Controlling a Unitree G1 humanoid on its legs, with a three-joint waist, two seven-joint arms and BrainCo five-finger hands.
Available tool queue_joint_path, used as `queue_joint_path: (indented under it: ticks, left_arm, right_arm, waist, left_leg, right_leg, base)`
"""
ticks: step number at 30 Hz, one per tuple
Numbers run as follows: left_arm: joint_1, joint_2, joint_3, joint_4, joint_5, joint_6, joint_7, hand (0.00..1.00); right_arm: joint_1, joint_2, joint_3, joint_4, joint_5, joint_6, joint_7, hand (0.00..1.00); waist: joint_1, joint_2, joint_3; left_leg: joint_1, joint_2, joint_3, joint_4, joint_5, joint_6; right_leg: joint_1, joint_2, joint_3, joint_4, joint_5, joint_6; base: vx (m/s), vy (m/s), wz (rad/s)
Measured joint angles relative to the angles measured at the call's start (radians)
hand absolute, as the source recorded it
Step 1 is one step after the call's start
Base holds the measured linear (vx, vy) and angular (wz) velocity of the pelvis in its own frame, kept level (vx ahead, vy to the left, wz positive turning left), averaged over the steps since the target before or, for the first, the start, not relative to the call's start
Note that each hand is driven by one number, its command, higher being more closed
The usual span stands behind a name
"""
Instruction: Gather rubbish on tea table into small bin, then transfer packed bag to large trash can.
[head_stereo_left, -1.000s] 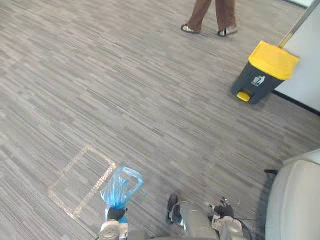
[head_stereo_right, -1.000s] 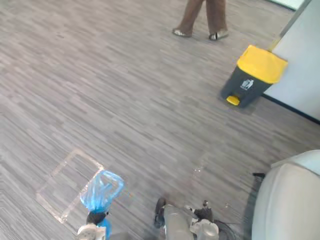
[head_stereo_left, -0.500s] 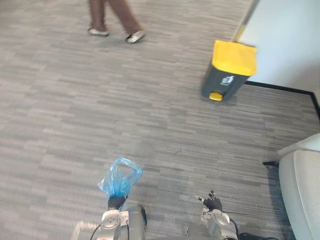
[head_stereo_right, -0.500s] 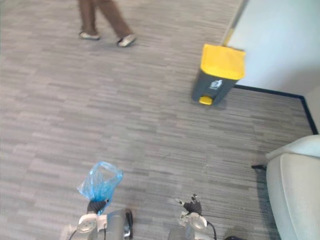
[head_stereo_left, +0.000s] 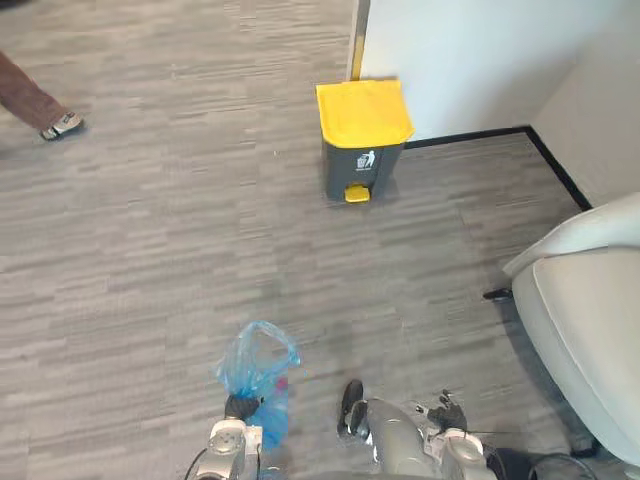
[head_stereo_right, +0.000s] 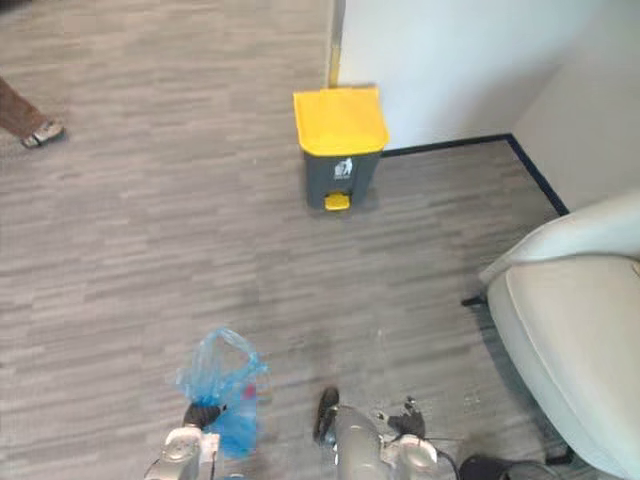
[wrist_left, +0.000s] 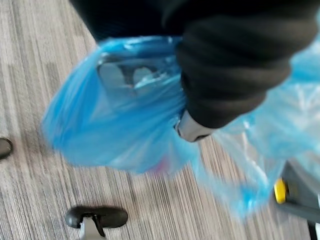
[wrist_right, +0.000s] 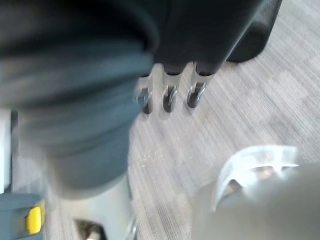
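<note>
The left hand (head_stereo_left: 238, 406) is clenched round the neck of the blue bag (head_stereo_left: 258, 362), probably so nothing spills in transit. The bag is well short of the bin (head_stereo_left: 362, 140), whose yellow lid is down. The right hand (head_stereo_left: 446, 412), also well short of the bin, hangs with loose, straight fingers, free for that lid.
</note>
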Motion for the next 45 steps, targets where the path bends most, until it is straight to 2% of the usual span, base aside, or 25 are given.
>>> queue_joint_path:
  ticks: [3,5,7,10,12,13,15,16,18,20,21,22,23,26,28,29,30,32,33,35,37,39,41,43,45]
  left_arm:
    - [0.049,-0.031,-0.002,-0.071,-0.001,0.000,-0.006,1.00]
    - [0.063,-0.040,0.000,-0.102,-0.003,0.000,-0.016,1.00]
    - [0.069,-0.041,0.001,-0.119,-0.003,-0.001,-0.017,1.00]
    - [0.066,-0.043,-0.001,-0.119,-0.014,-0.003,-0.016,1.00]
    - [0.071,-0.053,-0.001,-0.114,-0.022,-0.004,-0.015,1.00]
    - [0.073,-0.049,0.000,-0.113,-0.024,-0.006,-0.015,1.00]
    - [0.057,-0.021,-0.001,-0.091,-0.030,-0.008,-0.014,1.00]
    - [0.057,-0.019,-0.001,-0.083,-0.030,-0.008,-0.014,1.00]
    - [0.048,-0.017,-0.002,-0.057,-0.030,-0.004,-0.015,1.00]
    - [0.059,-0.012,-0.016,-0.054,-0.030,-0.002,-0.015,1.00]
    - [0.064,0.002,-0.024,-0.045,-0.030,-0.001,-0.015,1.00]
    - [0.064,0.015,-0.022,-0.040,-0.030,0.001,-0.014,1.00]
    - [0.066,0.018,-0.022,-0.037,-0.030,0.002,-0.014,1.00]
    - [0.064,0.018,-0.021,-0.035,-0.031,0.007,-0.013,1.00]
    - [0.061,0.022,-0.023,-0.035,-0.040,0.005,-0.014,1.00]
    - [0.054,0.023,-0.020,-0.023,-0.040,0.005,-0.013,1.00]
    - [0.045,0.004,-0.012,-0.006,-0.040,0.008,-0.013,1.00]
    - [0.046,-0.017,-0.011,-0.007,-0.039,0.007,-0.013,1.00]
    - [0.044,-0.030,-0.002,-0.009,-0.039,0.008,-0.014,1.00]
    - [0.052,-0.044,-0.001,-0.036,-0.039,0.008,-0.015,1.00]
    - [0.061,-0.058,0.000,-0.065,-0.040,0.005,-0.016,1.00]
    - [0.056,-0.069,-0.002,-0.079,-0.040,0.003,-0.017,1.00]
    - [0.050,-0.066,-0.003,-0.078,-0.040,-0.001,-0.017,1.00]
    - [0.047,-0.067,-0.010,-0.074,-0.040,-0.003,-0.016,1.00]
    - [0.045,-0.042,-0.015,-0.050,-0.040,-0.003,-0.016,1.00]
  right_arm:
    - [0.008,0.013,0.010,-0.027,0.002,-0.004,0.000,0.00]
    - [0.007,0.026,0.009,-0.028,0.002,-0.004,0.000,0.00]
    - [0.005,0.040,-0.001,-0.029,0.002,-0.004,-0.001,0.00]
    - [0.003,0.040,-0.002,-0.011,0.001,0.002,-0.004,0.00]
    - [0.011,0.019,-0.001,0.006,0.001,0.003,-0.009,0.00]
    - [0.009,0.012,-0.001,0.025,0.000,0.004,-0.010,0.00]
    - [0.021,0.025,-0.002,0.045,-0.001,0.008,-0.011,0.00]
    - [0.022,0.027,-0.003,0.050,-0.001,0.007,-0.011,0.00]
    - [0.021,0.031,-0.013,0.063,-0.002,0.008,-0.011,0.00]
    - [0.030,0.034,-0.021,0.056,-0.003,0.004,-0.006,0.00]
    - [0.027,0.034,-0.022,0.055,-0.003,0.002,-0.004,0.00]
    - [0.028,0.034,-0.022,0.045,-0.003,0.002,-0.001,0.00]
    - [0.029,0.034,-0.022,0.036,-0.003,0.002,0.000,0.00]
    - [0.015,0.025,-0.024,0.020,-0.003,0.001,0.000,0.00]
    - [0.015,0.024,-0.025,0.023,-0.003,0.002,0.000,0.00]
    - [0.021,0.018,-0.025,0.030,-0.003,0.002,0.000,0.00]
    - [0.014,0.003,-0.036,0.032,-0.002,0.004,-0.002,0.00]
    - [0.008,-0.001,-0.035,0.031,-0.002,0.004,-0.001,0.00]
    - [0.015,0.000,-0.039,0.030,-0.002,0.004,-0.002,0.00]
    - [0.033,0.003,-0.030,0.014,-0.001,0.005,-0.004,0.00]
    - [0.031,0.012,-0.033,0.007,0.001,0.004,-0.008,0.00]
    - [0.028,0.013,-0.040,-0.011,0.001,0.003,-0.012,0.00]
    - [0.017,0.013,-0.040,-0.007,0.001,0.002,-0.014,0.00]
    - [0.020,0.000,-0.040,0.001,0.001,0.003,-0.017,0.00]
    - [0.013,0.013,-0.031,0.041,0.001,0.009,-0.018,0.00]
  waist:
    - [0.029,-0.012,0.006]
    - [0.038,-0.024,-0.002]
    - [0.047,-0.026,-0.002]
    - [0.065,-0.034,-0.003]
    - [0.068,-0.013,-0.013]
    - [0.081,-0.009,-0.020]
    - [0.081,-0.067,-0.049]
    - [0.082,-0.074,-0.051]
    - [0.079,-0.076,-0.050]
    - [0.068,-0.066,-0.041]
    - [0.062,-0.070,-0.042]
    - [0.060,-0.073,-0.041]
    - [0.059,-0.072,-0.040]
    - [0.037,-0.055,-0.029]
    - [0.033,-0.057,-0.032]
    - [0.028,-0.065,-0.030]
    - [0.031,-0.032,-0.034]
    - [0.031,-0.010,-0.029]
    - [0.027,-0.006,-0.027]
    - [0.032,-0.012,-0.024]
    - [0.043,-0.022,-0.023]
    - [0.043,-0.026,-0.022]
    - [0.044,-0.028,-0.020]
    - [0.045,-0.010,-0.030]
    - [0.048,-0.039,-0.032]
  left_leg:
    - [-0.137,0.057,-0.022,0.337,-0.039,0.010]
    - [-0.221,0.057,-0.011,0.329,-0.051,0.032]
    - [-0.287,0.046,0.005,0.212,-0.063,0.053]
    - [-0.311,-0.035,-0.001,-0.114,-0.041,0.048]
    - [-0.300,-0.075,-0.011,-0.315,0.085,0.056]
    - [-0.289,-0.085,-0.020,-0.311,0.132,0.073]
    - [-0.280,-0.139,0.005,-0.297,0.078,0.101]
    - [-0.277,-0.148,0.006,-0.292,0.064,0.106]
    - [-0.235,-0.171,0.004,-0.286,0.015,0.122]
    - [-0.151,-0.191,-0.001,-0.308,-0.028,0.137]
    - [-0.114,-0.199,-0.008,-0.309,-0.049,0.141]
    - [-0.061,-0.208,-0.018,-0.326,-0.066,0.145]
    - [-0.040,-0.209,-0.023,-0.341,-0.067,0.145]
    - [0.047,-0.196,-0.056,-0.418,-0.067,0.145]
    - [0.066,-0.195,-0.068,-0.448,-0.073,0.125]
    - [0.083,-0.198,-0.100,-0.449,-0.094,0.095]
    - [0.093,-0.166,-0.110,-0.448,-0.097,0.081]
    - [0.072,-0.139,-0.111,-0.381,-0.086,0.060]
    - [0.035,-0.124,-0.110,-0.262,-0.073,0.039]
    - [-0.053,-0.078,-0.079,0.009,0.003,0.003]
    - [-0.115,-0.027,0.015,0.121,-0.051,0.037]
    - [-0.159,-0.019,0.068,0.062,-0.078,0.052]
    - [-0.202,-0.032,0.081,-0.116,-0.067,0.062]
    - [-0.219,-0.040,0.078,-0.344,0.095,0.052]
    - [-0.186,-0.094,0.093,-0.394,0.136,0.064]
  right_leg:
    - [0.172,0.036,0.051,-0.074,-0.034,-0.006]
    - [0.220,0.038,0.088,-0.100,-0.047,-0.002]
    - [0.262,0.037,0.130,-0.128,-0.060,0.006]
    - [0.293,0.005,0.201,-0.145,-0.085,0.047]
    - [0.317,-0.001,0.246,-0.153,-0.105,0.103]
    - [0.324,-0.005,0.267,-0.150,-0.117,0.123]
    - [0.356,-0.065,0.276,-0.178,-0.127,0.164]
    - [0.357,-0.072,0.277,-0.168,-0.129,0.169]
    - [0.316,-0.099,0.281,0.002,-0.132,0.203]
    - [0.197,-0.126,0.317,0.349,-0.092,0.302]
    - [0.144,-0.133,0.324,0.474,-0.101,0.298]
    - [0.086,-0.133,0.309,0.547,-0.128,0.255]
    - [0.064,-0.132,0.298,0.549,-0.141,0.242]
    - [-0.018,-0.121,0.205,0.364,-0.160,0.197]
    - [-0.029,-0.089,0.202,0.097,-0.050,0.169]
    - [-0.029,-0.081,0.213,0.049,0.047,0.123]
    - [-0.024,-0.069,0.189,0.056,0.039,0.110]
    - [0.013,-0.059,0.161,0.033,0.007,0.101]
    - [0.062,-0.053,0.136,0.004,-0.001,0.093]
    - [0.164,-0.043,0.129,-0.066,-0.004,0.087]
    - [0.255,-0.047,0.132,-0.132,-0.006,0.084]
    - [0.294,-0.064,0.134,-0.161,-0.005,0.086]
    - [0.312,-0.088,0.143,-0.174,-0.005,0.108]
    - [0.323,-0.095,0.156,-0.183,-0.031,0.173]
    - [0.341,-0.134,0.195,-0.226,-0.025,0.215]
  base:
    - [0.36,-0.083,-0.46]
    - [0.36,-0.012,-0.55]
    - [0.33,0.059,-0.57]
    - [0.25,0.150,-0.64]
    - [0.32,0.228,-0.63]
    - [0.37,0.258,-0.43]
    - [0.49,0.262,-0.09]
    - [0.53,0.260,0.00]
    - [0.35,0.194,0.08]
    - [0.38,0.198,0.22]
    - [0.44,0.142,0.29]
    - [0.38,0.075,0.27]
    - [0.39,0.033,0.31]
    - [0.36,-0.037,0.39]
    - [0.36,-0.096,0.49]
    - [0.47,-0.153,0.43]
    - [0.40,-0.133,0.33]
    - [0.37,-0.139,0.25]
    - [0.46,-0.207,0.39]
    - [0.44,-0.151,0.18]
    - [0.31,-0.028,-0.08]
    - [0.25,0.050,-0.07]
    - [0.22,0.166,-0.15]
    - [0.22,0.243,-0.13]
    - [0.20,0.227,-0.09]
